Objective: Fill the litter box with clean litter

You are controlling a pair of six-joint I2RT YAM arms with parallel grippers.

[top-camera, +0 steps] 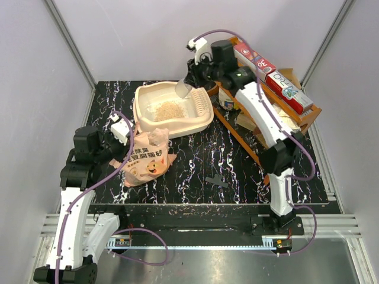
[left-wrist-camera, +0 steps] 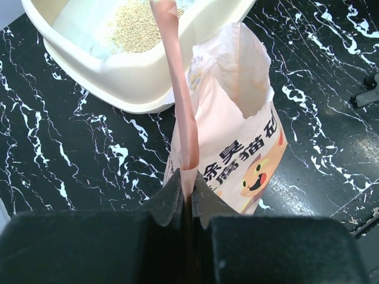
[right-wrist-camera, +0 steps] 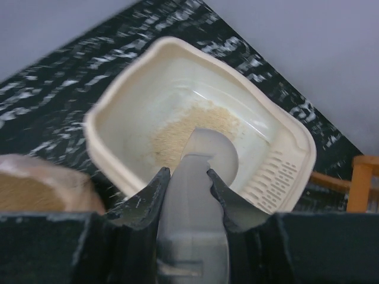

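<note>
The cream litter box (top-camera: pixel 142 115) stands at the back of the black marbled table, grille end to the right. A small pile of clean litter (top-camera: pixel 169 109) lies in its middle. My right gripper (top-camera: pixel 192 80) hangs over the box's far rim, shut on the handle of a grey scoop (top-camera: pixel 182 89). In the right wrist view the scoop (right-wrist-camera: pixel 204 154) points down over the litter (right-wrist-camera: pixel 177 133) inside the litter box (right-wrist-camera: pixel 106 148). My left gripper (left-wrist-camera: pixel 189 180) is shut on the top edge of the pink-orange litter bag (left-wrist-camera: pixel 243 136), which stands open just in front of the litter box (left-wrist-camera: pixel 136 83).
A brown wooden rack (top-camera: pixel 296 112) with red-and-white boxes (top-camera: pixel 260 62) stands at the back right, close beside the right arm. A small black object (top-camera: pixel 218 180) lies on the table in front of centre. Grey walls close in the table on three sides.
</note>
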